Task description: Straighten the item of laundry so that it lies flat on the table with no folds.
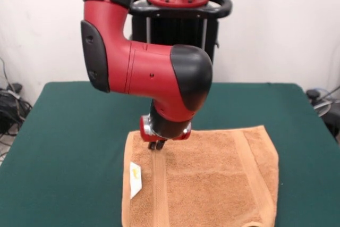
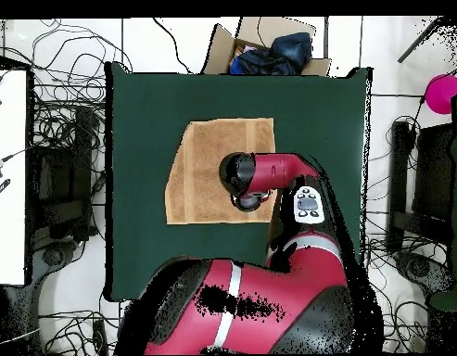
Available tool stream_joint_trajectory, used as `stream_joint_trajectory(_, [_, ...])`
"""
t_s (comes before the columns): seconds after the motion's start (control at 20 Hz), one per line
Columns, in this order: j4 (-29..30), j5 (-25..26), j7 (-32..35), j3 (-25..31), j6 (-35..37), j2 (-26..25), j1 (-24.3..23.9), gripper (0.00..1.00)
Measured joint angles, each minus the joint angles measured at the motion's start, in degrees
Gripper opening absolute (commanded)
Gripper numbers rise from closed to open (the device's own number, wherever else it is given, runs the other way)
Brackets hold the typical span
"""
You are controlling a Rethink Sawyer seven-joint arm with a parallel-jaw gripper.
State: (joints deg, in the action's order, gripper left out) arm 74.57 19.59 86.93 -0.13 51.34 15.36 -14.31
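Observation:
The orange-tan towel [image 1: 212,184] lies spread on the green table [image 1: 69,131], in its near middle part, reaching down to the picture's bottom edge. It has a woven band near each end and a white tag [image 1: 135,179] at its left edge. My gripper [image 1: 156,145] hangs tilted from the red arm, its tips close together and touching the towel just inside its far edge, on the left band. In the overhead view the towel [image 2: 209,158] lies on the table [image 2: 144,120], and the arm's wrist [image 2: 250,176] covers the gripper and the towel's right part.
A cardboard box [image 2: 269,46] with dark blue cloth stands beyond the table's edge opposite the robot. Cables lie on the floor all around. A pink object [image 2: 442,93] sits off the table to one side. Green table top shows on both sides of the towel.

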Motion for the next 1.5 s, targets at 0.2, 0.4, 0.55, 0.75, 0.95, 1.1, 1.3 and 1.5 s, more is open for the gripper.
stream_joint_trajectory(0.2, [-2.13, 0.03, 0.00, -0.50, 2.69, -1.09, 0.61, 0.00])
stream_joint_trajectory(0.4, [-4.22, 0.27, 0.00, -0.79, 5.37, -2.18, 1.22, 0.00])
stream_joint_trajectory(0.55, [-5.89, 0.81, 0.00, -0.98, 7.53, -3.01, 1.72, 0.00])
stream_joint_trajectory(0.75, [-7.82, 2.19, 0.00, -1.31, 9.77, -3.97, 2.76, 0.00])
stream_joint_trajectory(0.95, [-8.91, 2.91, 0.00, -1.69, 10.87, -4.56, 3.41, 0.00])
stream_joint_trajectory(1.1, [-9.84, 3.28, 0.00, -2.37, 11.61, -5.15, 3.90, 0.00])
stream_joint_trajectory(1.3, [-11.25, 5.15, 0.00, -3.94, 11.84, -5.99, 4.26, 0.00])
stream_joint_trajectory(1.5, [-12.39, 7.27, 0.00, -5.34, 11.84, -6.79, 4.17, 0.00])
